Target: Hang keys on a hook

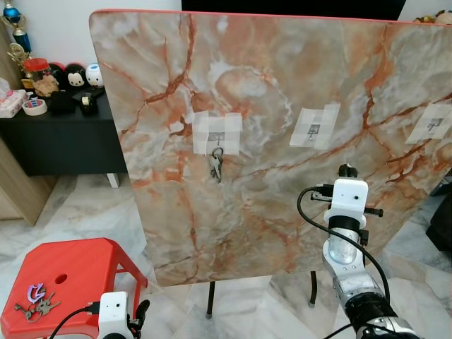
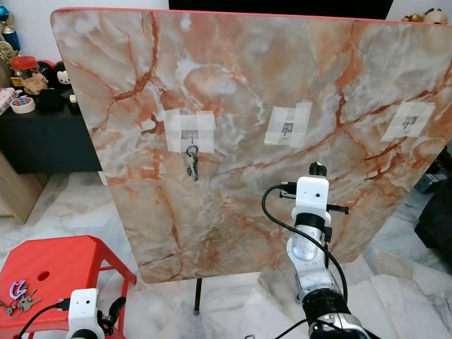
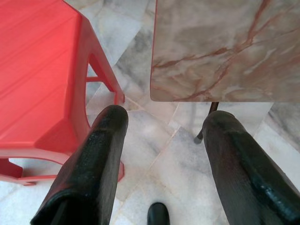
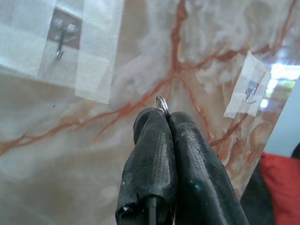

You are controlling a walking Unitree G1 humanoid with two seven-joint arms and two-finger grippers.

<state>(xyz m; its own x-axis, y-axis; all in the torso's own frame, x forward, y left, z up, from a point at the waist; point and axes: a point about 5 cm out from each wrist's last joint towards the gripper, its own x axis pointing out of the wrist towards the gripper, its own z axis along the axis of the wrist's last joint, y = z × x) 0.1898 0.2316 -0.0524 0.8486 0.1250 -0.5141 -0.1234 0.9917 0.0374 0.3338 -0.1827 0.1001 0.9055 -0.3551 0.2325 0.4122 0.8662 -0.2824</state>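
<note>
The right pincer [image 4: 165,114] is clamped shut on a small silver key ring [image 4: 161,103], which pokes out just past its fingertips, close to the marble board [image 1: 282,85] below the middle taped hook [image 4: 61,41]. The head views show one bunch of keys [image 1: 216,164] already on the left hook [image 1: 217,143] and more keys [image 1: 37,302] on the red stool [image 1: 78,268]. The left pincer [image 3: 161,140] hangs spread apart by that stool.

Glossy marble-look board [image 1: 282,85]; shiny red plastic stool [image 1: 70,272]; metal key ring [image 4: 161,103].
</note>
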